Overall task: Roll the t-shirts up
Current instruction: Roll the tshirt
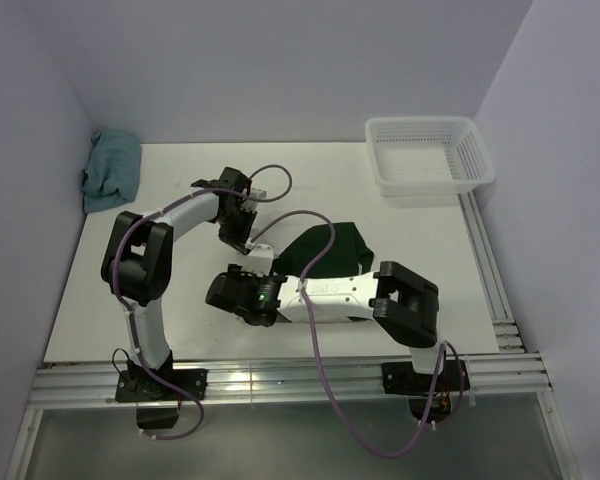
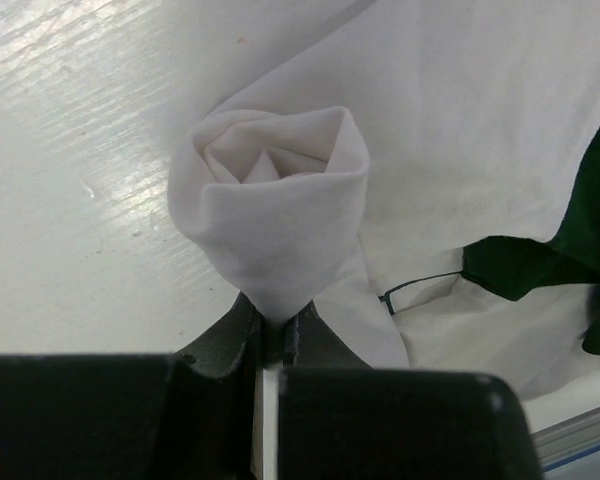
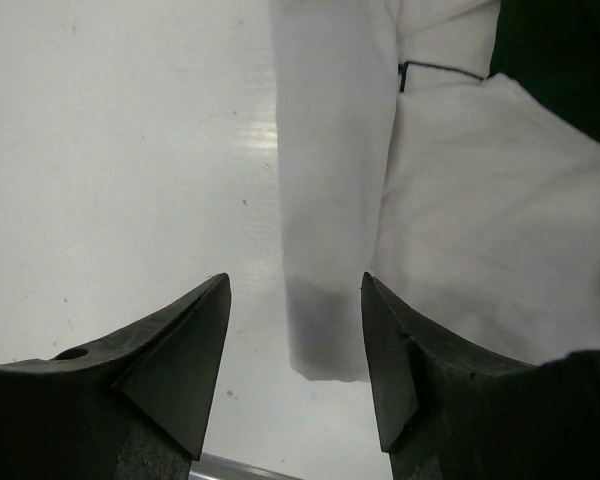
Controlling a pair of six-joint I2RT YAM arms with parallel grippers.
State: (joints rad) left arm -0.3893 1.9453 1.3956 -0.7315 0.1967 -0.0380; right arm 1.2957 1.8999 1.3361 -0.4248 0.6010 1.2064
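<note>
— When we look down from above, where do we find the t-shirt point(image 1: 332, 246)?
— We find it on the counter point(image 1: 310, 175), near the middle. Its dark green part shows behind the right arm, while the pale body hardly stands out from the white top. The left pincer point(image 1: 242, 240) reaches down at its far left edge, and the right pincer point(image 1: 216, 291) lies low just on the near side of that. A white mesh basket point(image 1: 432, 184) stands at the far right corner and a teal cloth point(image 1: 112, 170) is bunched at the far left, both well apart from the shirt.
— And what do we get from the left wrist?
— We see the left pincer point(image 2: 272, 325) clenched on the t-shirt point(image 2: 280, 205). Its jaws are pinched together on the lower tip of a rolled end, whose spiral of cream layers faces us. The rest of the cloth spreads flat to the right, with a green sleeve point(image 2: 535, 265) at its edge.
— And from the right wrist?
— We see the right pincer point(image 3: 295, 290) released, its jaws well apart, one on each side of the near end of the t-shirt's point(image 3: 325, 200) rolled strip. The jaw on the bare counter point(image 3: 110, 150) side is clear of the cloth; whether the other touches it we cannot tell.
</note>
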